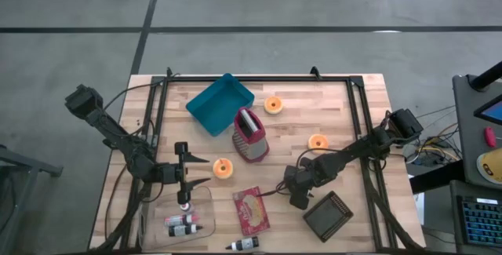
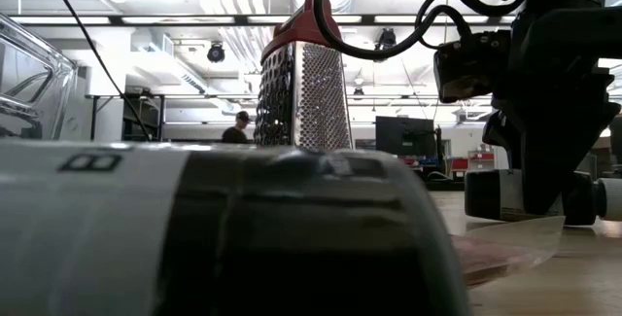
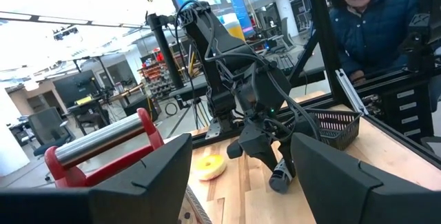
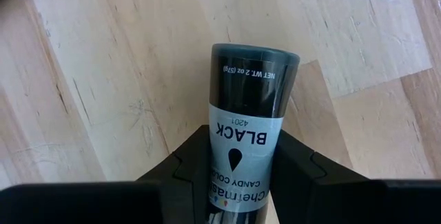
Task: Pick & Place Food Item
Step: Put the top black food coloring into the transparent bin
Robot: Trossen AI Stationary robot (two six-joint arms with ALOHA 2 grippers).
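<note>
My right gripper [image 1: 299, 196] stands near the table's front, right of the red food packet [image 1: 252, 210], shut on a small bottle [image 4: 249, 107] with a white "BLACK" label. My left gripper [image 1: 201, 171] hangs open and level above the clear container [image 1: 200, 202]; nothing is between its fingers [image 3: 148, 179]. The container holds more small bottles [image 1: 182, 224]. Another bottle [image 1: 243, 245] lies on its side at the front edge and fills the low view's foreground [image 2: 194, 228]. Three orange rings [image 1: 223, 168], [image 1: 318, 141], [image 1: 273, 104] lie flat on the wood. My right gripper pinches the bottle's labelled middle [image 4: 242, 133] between its two fingers. The fingers come from above, slanting steeply down, and lie across the bottle. The bottle sits about level, its dark end [image 4: 255, 60] jutting past the fingers; whether it is clear of the table, I cannot tell.
A steel grater with a red handle [image 1: 249, 135] stands mid-table, with a blue tray [image 1: 220, 103] behind it. A black basket [image 1: 328, 214] sits right of my right gripper. A person [image 3: 372, 17] leans beyond the table's frame.
</note>
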